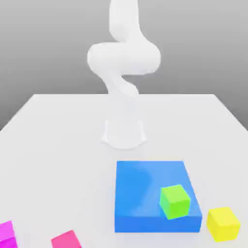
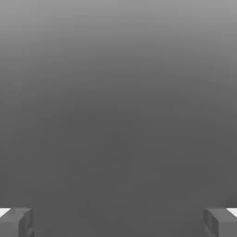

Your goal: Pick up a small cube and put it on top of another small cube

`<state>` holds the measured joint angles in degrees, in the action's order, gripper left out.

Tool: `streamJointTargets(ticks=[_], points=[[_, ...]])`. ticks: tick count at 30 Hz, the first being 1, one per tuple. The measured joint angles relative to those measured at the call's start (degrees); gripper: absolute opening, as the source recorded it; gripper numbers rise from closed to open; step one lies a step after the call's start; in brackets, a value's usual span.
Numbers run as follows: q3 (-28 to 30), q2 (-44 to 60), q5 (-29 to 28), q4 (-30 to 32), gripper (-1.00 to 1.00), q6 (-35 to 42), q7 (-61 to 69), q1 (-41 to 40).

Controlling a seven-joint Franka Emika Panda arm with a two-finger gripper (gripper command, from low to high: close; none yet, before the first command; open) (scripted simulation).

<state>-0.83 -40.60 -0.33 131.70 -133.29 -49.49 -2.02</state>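
— How many cubes on the counter [image 1: 77, 160]?
— Four: one green cube [image 1: 175, 201], one yellow cube [image 1: 223, 224], one magenta cube [image 1: 7, 236], one rose-pink cube [image 1: 67, 240]. And one blue slab [image 1: 150, 189], our landmark.
— Where's each?
— Green sits on the slab; yellow is near it, on the exterior view's right. Rose-pink is off the slab toward the exterior view's left, magenta farther that way.
— And the rose-pink one's look?
— Plain, reddish, partly cut off by the frame edge.
— The pincer [image 2: 118, 224]?
— Wide open in the hand view, nothing between its fingers.
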Motion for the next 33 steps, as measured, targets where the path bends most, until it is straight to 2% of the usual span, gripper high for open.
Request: streamJointTargets(ticks=[11, 19, 28, 33], points=[[-2.7, 23.21, -2.44, -0.38, 0.0, -6.69, -16.91, -7.67], [-2.09, 39.83, -3.97, -0.66, 0.0, -11.47, -28.86, -11.12], [0.01, 58.31, -1.0, -0.91, 0.0, -17.01, -39.0, -12.31], [0.43, 68.66, -0.14, -2.53, 0.0, -23.99, -40.11, -12.33]])
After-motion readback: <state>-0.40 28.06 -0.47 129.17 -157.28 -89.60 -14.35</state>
